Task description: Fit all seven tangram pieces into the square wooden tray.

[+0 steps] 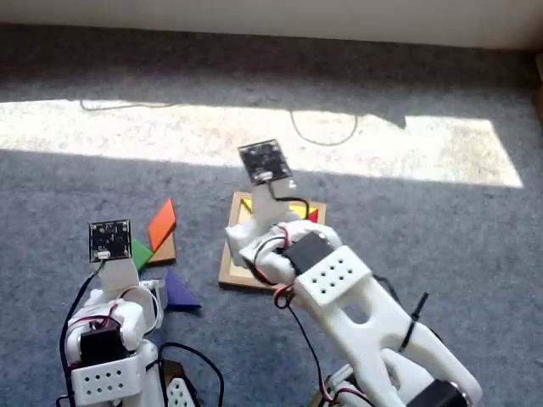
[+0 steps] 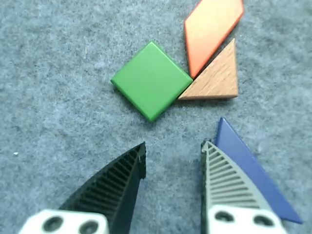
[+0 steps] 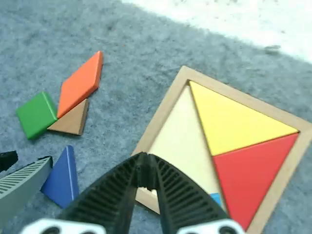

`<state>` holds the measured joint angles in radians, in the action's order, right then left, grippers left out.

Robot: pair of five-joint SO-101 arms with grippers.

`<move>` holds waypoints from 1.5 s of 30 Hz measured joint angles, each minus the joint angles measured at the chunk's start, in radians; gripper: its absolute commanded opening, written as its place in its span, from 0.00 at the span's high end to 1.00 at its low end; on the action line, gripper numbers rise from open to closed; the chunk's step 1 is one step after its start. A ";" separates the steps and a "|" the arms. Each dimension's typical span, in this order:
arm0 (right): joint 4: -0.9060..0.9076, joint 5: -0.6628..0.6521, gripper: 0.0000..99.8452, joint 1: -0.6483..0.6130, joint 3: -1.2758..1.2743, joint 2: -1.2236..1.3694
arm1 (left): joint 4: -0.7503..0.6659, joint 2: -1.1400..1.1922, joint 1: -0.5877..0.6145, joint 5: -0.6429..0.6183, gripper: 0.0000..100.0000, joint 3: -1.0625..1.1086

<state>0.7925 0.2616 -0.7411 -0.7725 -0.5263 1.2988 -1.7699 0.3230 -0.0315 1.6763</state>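
High view. Square wooden tray [image 1: 226, 257] lies on grey carpet [image 1: 441, 229], part hidden under the right arm [image 1: 339, 284]. Yellow [image 1: 247, 205] and red [image 1: 313, 215] show inside it. Left arm [image 1: 110, 339] stands beside a loose group: orange parallelogram [image 1: 162, 223], green square [image 1: 141, 252], wooden triangle [image 1: 164, 251], and the blue triangle [image 1: 180, 291] a little apart, nearer the arm's base.

Left wrist view. Left tool [image 2: 173, 151] is part open, nothing between its fingers, poised over bare carpet. Ahead of the tips: green square [image 2: 151, 80], one corner meeting the wooden triangle [image 2: 217, 78]. Orange parallelogram [image 2: 212, 31] lies edge to edge along that triangle. Blue triangle [image 2: 253, 178] sits just beside the grey finger [image 2: 224, 180], which overlaps it in the picture; contact cannot be judged.

Right wrist view. Right tool [image 3: 145, 168] is closed, tips together, holding nothing, above the tray's near rim [image 3: 158, 114]. In the tray: yellow triangle [image 3: 234, 122] and red triangle [image 3: 253, 170], edges touching, plus a sliver of light blue piece [image 3: 216, 199] at the tool's side. The rest of the tray floor [image 3: 183, 141] is bare. Outside on the carpet: orange, green, wooden and blue pieces, with the left tool's grey finger [image 3: 22, 185] near the blue one.
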 measured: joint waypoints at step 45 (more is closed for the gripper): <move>0.213 -0.057 1.00 0.563 -0.904 -1.287 | 0.000 0.000 0.015 0.000 0.81 -0.017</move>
<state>1.0058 0.2048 -0.1780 -1.6763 -1.8136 1.2988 -1.7699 0.3383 -0.0315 1.6594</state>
